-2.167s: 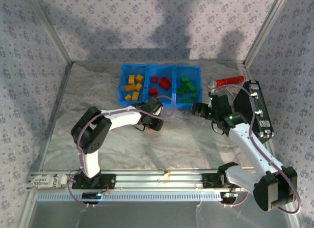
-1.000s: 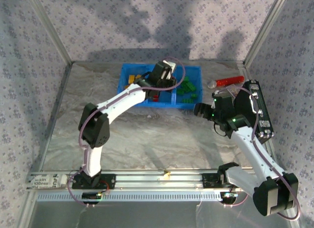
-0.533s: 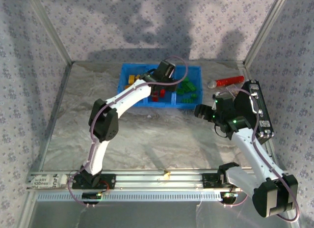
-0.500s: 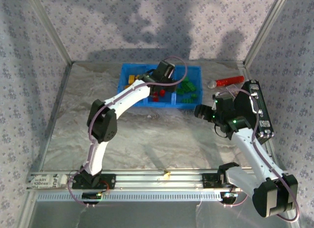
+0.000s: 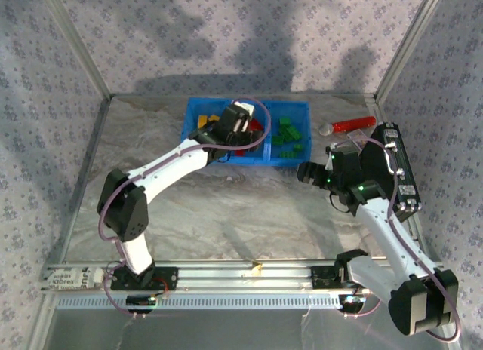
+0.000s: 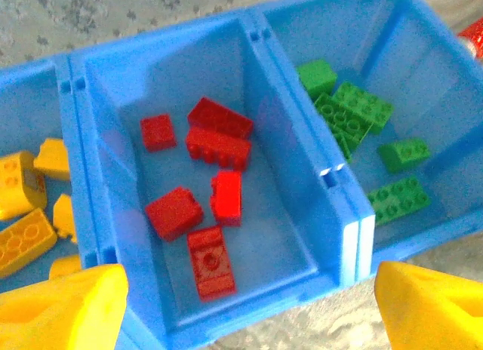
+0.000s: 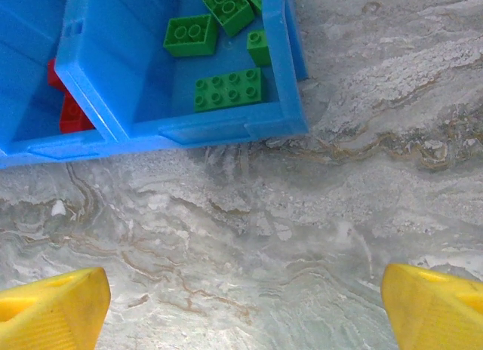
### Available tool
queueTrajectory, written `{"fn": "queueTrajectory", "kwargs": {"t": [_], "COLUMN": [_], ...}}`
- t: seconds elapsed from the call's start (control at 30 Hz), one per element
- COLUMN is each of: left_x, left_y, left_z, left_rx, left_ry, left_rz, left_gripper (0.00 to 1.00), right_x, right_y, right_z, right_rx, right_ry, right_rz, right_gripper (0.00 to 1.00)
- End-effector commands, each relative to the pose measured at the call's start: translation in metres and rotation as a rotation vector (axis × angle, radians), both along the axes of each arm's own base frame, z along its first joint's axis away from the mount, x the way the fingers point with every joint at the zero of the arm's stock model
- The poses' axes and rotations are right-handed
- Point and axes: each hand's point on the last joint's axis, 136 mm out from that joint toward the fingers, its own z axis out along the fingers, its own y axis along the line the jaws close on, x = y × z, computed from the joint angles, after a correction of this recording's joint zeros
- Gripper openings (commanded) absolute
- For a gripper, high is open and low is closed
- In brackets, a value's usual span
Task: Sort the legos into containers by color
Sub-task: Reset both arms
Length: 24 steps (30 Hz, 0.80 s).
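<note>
Legos [image 6: 217, 148]: six red in the middle compartment [image 6: 279, 237] (of three).

A robot lab booth: aluminium frame [image 5: 78, 44], patterned walls [image 5: 226, 26], marbled table [image 5: 249, 214]

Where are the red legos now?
In the left wrist view, the red legos lie in the middle compartment of the blue tray, yellow legos to their left, green legos to their right.
</note>
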Motion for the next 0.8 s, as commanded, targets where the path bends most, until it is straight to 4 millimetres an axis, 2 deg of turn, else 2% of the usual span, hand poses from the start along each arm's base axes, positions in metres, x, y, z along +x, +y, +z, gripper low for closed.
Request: {"fn": "queueTrajectory", "kwargs": {"t": [0.0, 0.13, 0.2, 0.23, 0.33, 0.4, 0.5, 0.57, 0.77], "left_x": [-0.012, -0.050, -0.071, -0.080, -0.102, -0.109, -0.117, -0.116, -0.119], "left_y": [0.011, 0.029, 0.047, 0.058, 0.100, 0.129, 0.161, 0.189, 0.253], "left_z": [0.015, 0.005, 0.006, 0.012, 0.013, 0.010, 0.006, 0.003, -0.029], "left_rx": [-0.029, -0.075, -0.104, -0.120, -0.106, -0.058, 0.025, 0.044, 0.077], "left_ry": [-0.040, -0.039, -0.058, -0.081, -0.145, -0.182, -0.257, -0.318, -0.338], "left_rz": [0.014, -0.046, -0.051, -0.047, 0.018, 0.069, 0.123, 0.239, 0.485], "left_gripper": [0.85, 0.85, 0.86, 0.88, 0.94, 0.96, 0.97, 0.97, 1.00], "right_x": [0.010, 0.020, 0.023, 0.024, 0.021, 0.018, 0.014, 0.010, -0.007], "right_y": [-0.005, -0.022, -0.025, -0.023, -0.018, -0.027, -0.046, -0.054, -0.078], "right_z": [0.006, 0.021, 0.031, 0.035, 0.047, 0.046, 0.042, 0.042, 0.022], "right_rx": [-0.051, -0.153, -0.196, -0.221, -0.317, -0.380, -0.447, -0.488, -0.552], "right_ry": [-0.013, -0.046, -0.087, -0.122, -0.270, -0.318, -0.309, -0.291, -0.300], "right_rz": [-0.002, -0.051, -0.045, -0.020, 0.039, 0.013, -0.054, -0.082, -0.180], "right_gripper": [0.95, 0.95, 0.95, 0.94, 0.95, 0.98, 0.98, 0.97, 0.99]}}
